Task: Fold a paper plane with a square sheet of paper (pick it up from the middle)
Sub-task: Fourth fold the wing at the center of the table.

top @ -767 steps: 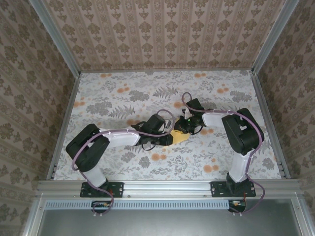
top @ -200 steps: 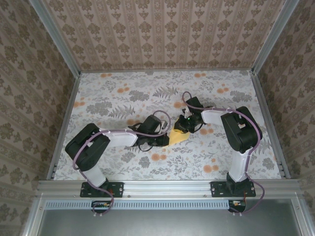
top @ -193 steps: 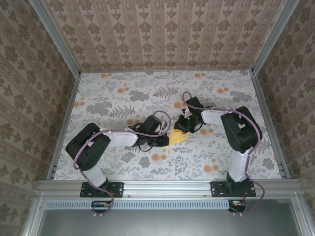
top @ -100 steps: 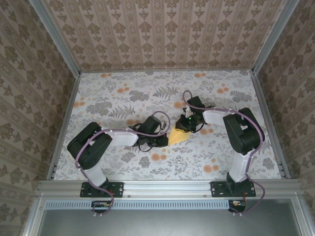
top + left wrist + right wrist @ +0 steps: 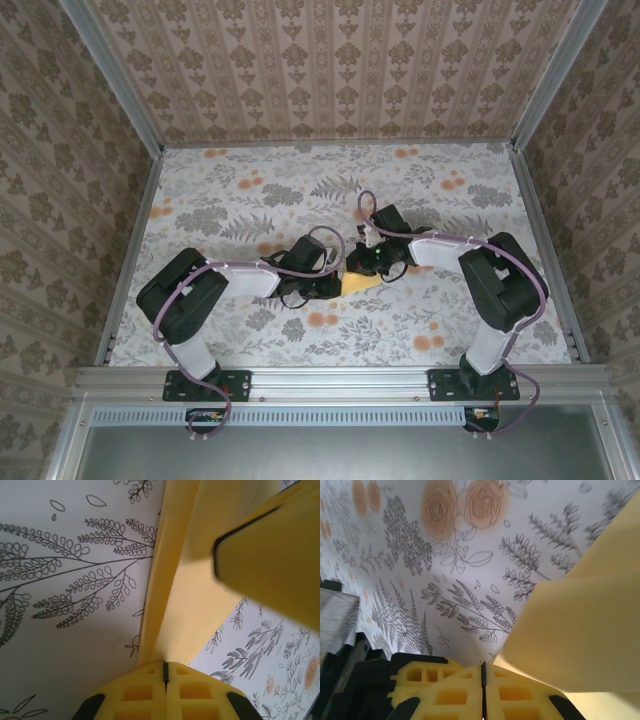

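My left gripper (image 5: 165,664) is clamped on a folded edge of the square sheet of paper (image 5: 362,283), which lies creased at the middle of the table (image 5: 250,200); my right gripper (image 5: 483,665) is closed at its corner; whether it pinches, I cannot tell.

The left gripper (image 5: 165,672), yellow fingers closed seam to seam, is pinching a creased sheet of plain yellow-orange paper (image 5: 187,597). The paper is running up from the gripper over grey floral-print cloth (image 5: 75,580). A blurred black-edged yellow block (image 5: 272,555) is overlapping the paper, above and right of the gripper.
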### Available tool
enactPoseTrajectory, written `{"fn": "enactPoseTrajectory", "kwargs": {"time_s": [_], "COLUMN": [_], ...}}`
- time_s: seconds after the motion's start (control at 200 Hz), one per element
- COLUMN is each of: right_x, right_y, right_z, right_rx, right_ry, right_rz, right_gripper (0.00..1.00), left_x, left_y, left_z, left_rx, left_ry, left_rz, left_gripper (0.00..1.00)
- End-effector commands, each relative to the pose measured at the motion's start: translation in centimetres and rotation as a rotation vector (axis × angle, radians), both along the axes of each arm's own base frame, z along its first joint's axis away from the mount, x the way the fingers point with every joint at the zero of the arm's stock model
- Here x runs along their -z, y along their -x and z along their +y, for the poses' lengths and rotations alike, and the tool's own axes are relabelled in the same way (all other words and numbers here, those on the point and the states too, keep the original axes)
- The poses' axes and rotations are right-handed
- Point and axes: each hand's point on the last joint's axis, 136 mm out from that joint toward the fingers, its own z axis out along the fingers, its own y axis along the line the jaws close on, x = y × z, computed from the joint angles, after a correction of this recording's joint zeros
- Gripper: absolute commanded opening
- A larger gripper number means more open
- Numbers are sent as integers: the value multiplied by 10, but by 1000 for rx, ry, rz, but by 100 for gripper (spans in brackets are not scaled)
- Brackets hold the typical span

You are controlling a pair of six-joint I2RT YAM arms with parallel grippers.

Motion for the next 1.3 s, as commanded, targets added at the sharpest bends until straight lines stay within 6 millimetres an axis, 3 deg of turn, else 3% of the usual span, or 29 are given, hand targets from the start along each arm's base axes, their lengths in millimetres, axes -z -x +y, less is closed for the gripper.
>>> {"fn": "enactPoseTrajectory", "kwargs": {"time_s": [0.0, 0.28, 0.465, 0.765, 0.965, 1.115, 1.295], "right_x": [8, 40, 46, 41, 42, 47, 50], "right_y": [2, 14, 16, 14, 11, -3, -34], "right_z": [7, -5, -6, -3, -8, -29, -67], "right_rx": [-12, -20, -23, -29, -18, 53, 199], "right_ry": [-11, 57, 63, 41, 32, 18, 12], "right_rz": [22, 77, 84, 75, 68, 73, 68], "right_gripper": [9, 7, 6, 6, 6, 6, 5], "left_x": [17, -3, -23, 8, 29, 34, 41], "left_y": [8, 1, -12, -10, 8, 19, 27], "left_z": [12, 1, -7, 6, 22, 33, 39], "left_rx": [-11, -6, -25, -64, -81, -95, -106], "left_ry": [-48, 12, 62, -38, -89, -116, -129], "left_rz": [56, 20, -35, 21, 96, 139, 176], "left_gripper": [0, 0, 1, 0, 0, 0, 0]}}
